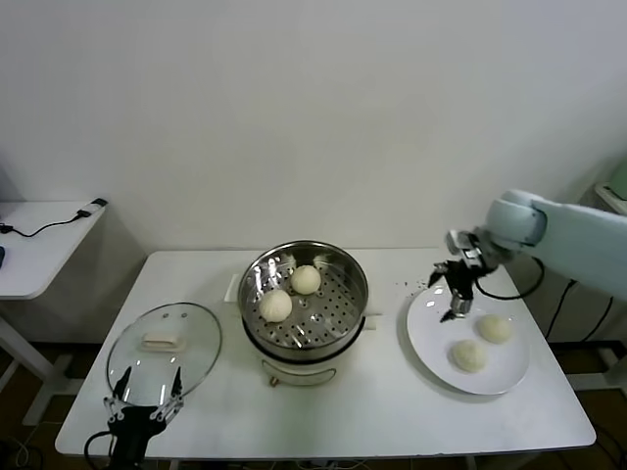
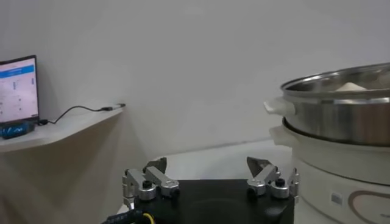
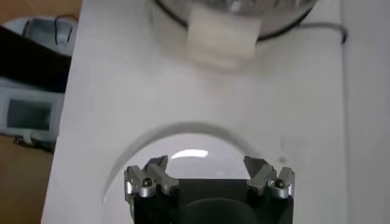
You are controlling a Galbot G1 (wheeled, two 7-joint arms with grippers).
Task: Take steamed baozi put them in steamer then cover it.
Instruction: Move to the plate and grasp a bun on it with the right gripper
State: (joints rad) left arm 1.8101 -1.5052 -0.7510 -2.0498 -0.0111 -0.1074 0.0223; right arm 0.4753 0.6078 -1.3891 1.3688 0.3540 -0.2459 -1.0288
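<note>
Baozi: two on the white plate (image 1: 423, 338) at the right of the tabletop (image 1: 392, 411), front one (image 1: 467, 354) nearest, second (image 1: 493, 328) just behind it. Two more sit on the perforated tray in the steamer (image 1: 348, 328), mid-tabletop: one (image 1: 276, 305) toward the front, one (image 1: 306, 279) behind it. Left gripper (image 1: 144, 397) parked at the front left edge, fingers wide, holding nothing, just in front of the glass cover (image 1: 165, 348), which lies flat on the tabletop left of the steamer. Right gripper (image 1: 451, 294) hangs over the plate's back-left rim, fingers wide, nothing held. Steamer handle (image 3: 220, 41) lies past the plate in the right wrist view. Side desk (image 1: 44, 245) with a cable (image 1: 49, 227) far left, against the wall.
</note>
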